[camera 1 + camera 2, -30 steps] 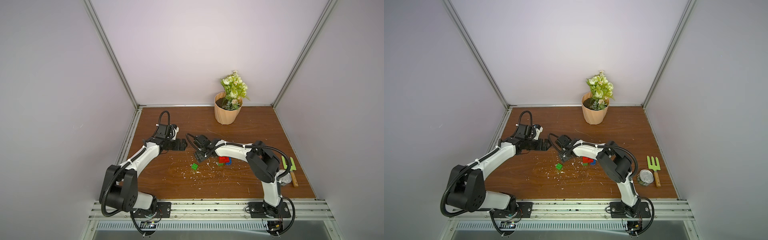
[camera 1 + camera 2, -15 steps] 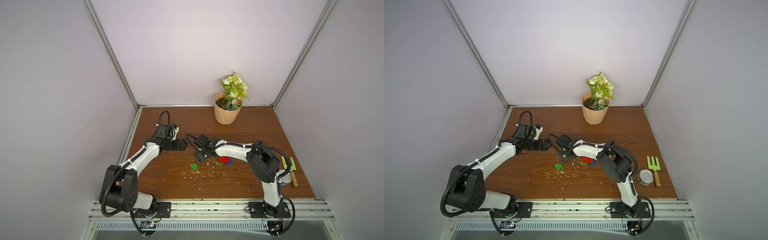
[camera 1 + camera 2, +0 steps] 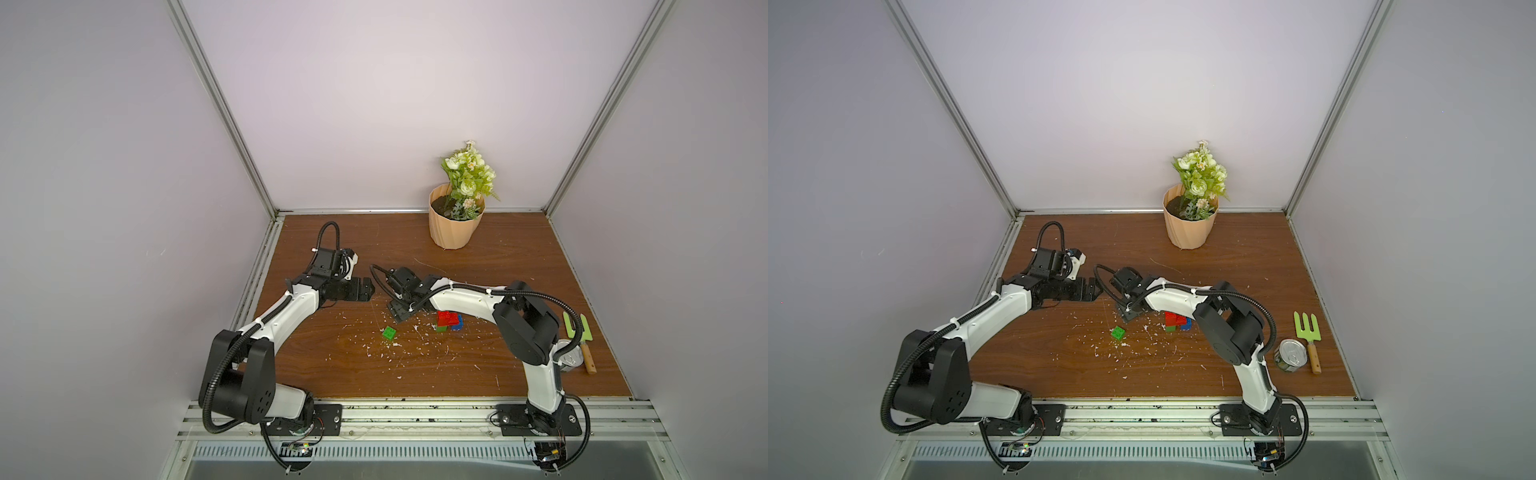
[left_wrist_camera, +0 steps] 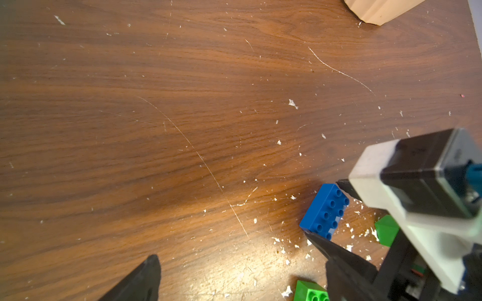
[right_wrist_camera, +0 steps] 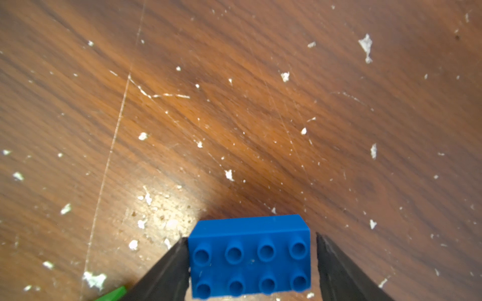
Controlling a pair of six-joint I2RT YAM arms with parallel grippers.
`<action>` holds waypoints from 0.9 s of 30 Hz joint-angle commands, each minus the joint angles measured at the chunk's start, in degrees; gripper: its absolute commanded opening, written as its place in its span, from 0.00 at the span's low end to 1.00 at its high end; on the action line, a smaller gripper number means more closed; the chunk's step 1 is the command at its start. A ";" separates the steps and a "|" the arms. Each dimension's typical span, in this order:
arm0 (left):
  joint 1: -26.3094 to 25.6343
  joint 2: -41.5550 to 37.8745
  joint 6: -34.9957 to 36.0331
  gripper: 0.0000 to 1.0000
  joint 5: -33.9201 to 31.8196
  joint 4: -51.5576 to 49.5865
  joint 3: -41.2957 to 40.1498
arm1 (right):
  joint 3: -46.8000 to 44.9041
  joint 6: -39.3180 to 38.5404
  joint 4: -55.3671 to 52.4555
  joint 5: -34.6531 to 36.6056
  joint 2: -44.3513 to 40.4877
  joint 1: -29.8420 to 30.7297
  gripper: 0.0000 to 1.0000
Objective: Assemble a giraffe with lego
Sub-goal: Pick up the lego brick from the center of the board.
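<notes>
The blue brick lies flat and studs up on the surface, a little left of its middle. It sits directly between the fingers of the right gripper. Its long axis, four studs, runs from finger to finger, so the jaws face its two short end walls. The jaws stand apart: one finger looks to be touching an end wall and the other is a sliver off, so nothing is clamped. This is plainly the right arm's brick. The left gripper hangs apart from it toward the left edge, jaws wide and empty.

Just beside the right gripper toward the right edge stands the stack, red bricks on a green and a blue one. A small green brick lies loose toward the front edge.

The bricks are hard, glossy plastic with square edges and round hollow studs. The end walls are smooth, so an end-to-end grip may let the brick swing. The surface is scratched wood grain, littered with white flecks.
</notes>
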 commanded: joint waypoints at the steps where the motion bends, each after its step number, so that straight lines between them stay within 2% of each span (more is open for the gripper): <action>1: 0.74 0.26 -0.33 0.99 0.42 -0.77 1.57 | 1.65 -0.75 -0.47 -0.03 0.17 -0.30 0.75; 9: 0.76 0.16 -0.33 0.99 0.53 -0.77 1.58 | 1.88 -0.25 -1.53 0.61 -0.05 -0.39 0.64; 14: 0.70 -0.98 -0.04 0.99 2.75 -0.04 1.30 | 3.78 1.51 -4.33 0.75 -0.99 -0.54 0.60; 27: 0.10 -7.48 0.37 0.99 13.40 6.04 -1.04 | 17.22 12.42 -24.47 4.39 -3.84 -0.83 0.57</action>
